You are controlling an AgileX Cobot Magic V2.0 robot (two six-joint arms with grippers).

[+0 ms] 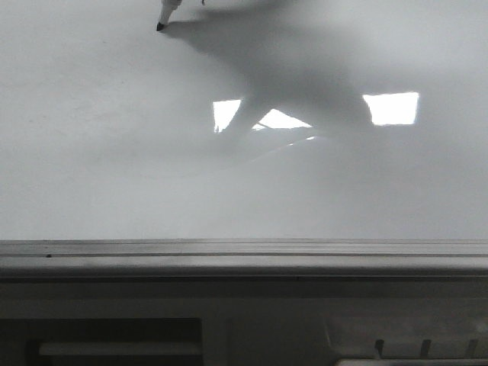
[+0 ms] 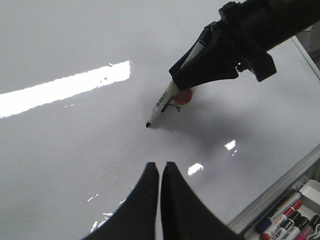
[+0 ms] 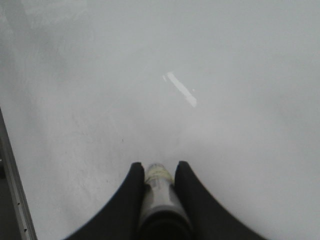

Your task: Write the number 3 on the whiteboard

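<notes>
The whiteboard (image 1: 114, 152) is glossy, pale grey and fills most of every view. No marker line of a number 3 shows on it in any view. My right gripper (image 3: 159, 169) is shut on a white marker (image 3: 160, 187) with a black tip. In the left wrist view the right gripper (image 2: 187, 67) holds the marker (image 2: 162, 102) tilted, with its tip on or just above the board. The marker tip (image 1: 160, 27) shows at the far top edge of the front view. My left gripper (image 2: 160, 166) is shut and empty, hovering above the board near the marker.
A grey metal ledge (image 1: 244, 259) runs along the board's near edge. A tray with several spare markers (image 2: 282, 225) lies beyond the board's edge in the left wrist view. Bright rectangular glare patches (image 1: 391, 108) lie on the board, and the arm casts a wide shadow (image 1: 290, 76).
</notes>
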